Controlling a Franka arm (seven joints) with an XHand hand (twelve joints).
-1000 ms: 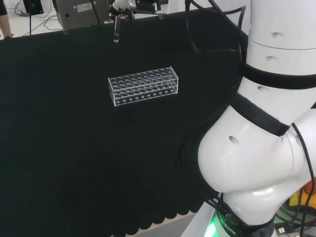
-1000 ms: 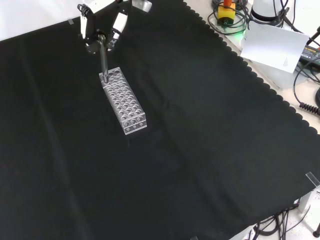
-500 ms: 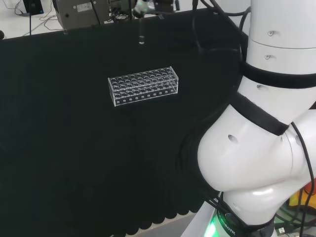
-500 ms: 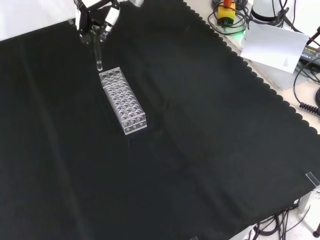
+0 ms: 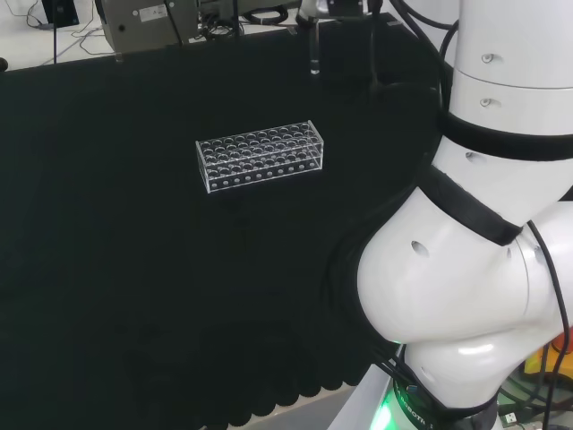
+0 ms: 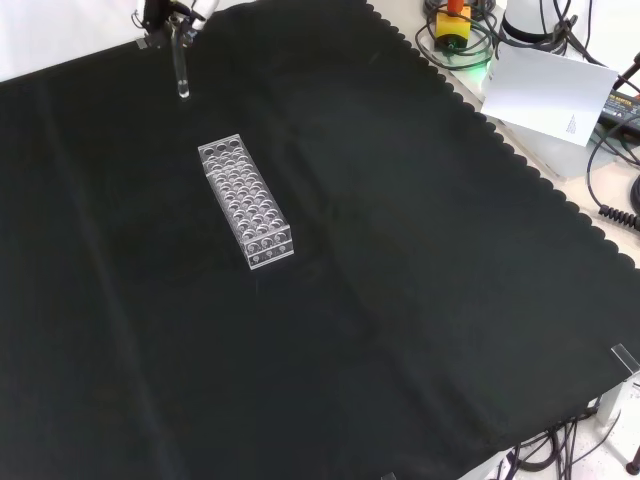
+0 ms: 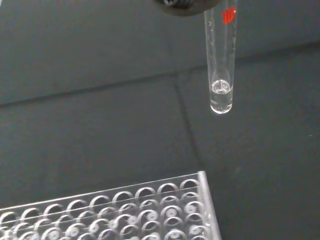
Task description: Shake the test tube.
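Observation:
A clear test tube [image 6: 181,70] hangs upright in the air, held at its upper end by the hand [image 6: 166,11] at the front view's top edge. In the head view the test tube [image 5: 314,52] hangs below the hand [image 5: 333,7], to the right of and beyond the rack. The clear plastic test tube rack [image 6: 245,203] lies on the black cloth with many open holes; the rack [image 5: 260,155] stands apart from the tube. In the wrist view the test tube [image 7: 220,65] has a red mark near its top and a rounded bottom, above the rack [image 7: 115,212].
A white sheet [image 6: 550,92] and cables lie off the cloth's scalloped edge at the front view's upper right. A grey box [image 5: 148,20] stands beyond the cloth in the head view. The arm's white links [image 5: 474,269] stand at the head view's right.
The hand has carried the test tube away from the rack: rightward in the head view, higher in the front view. The rack has not moved.

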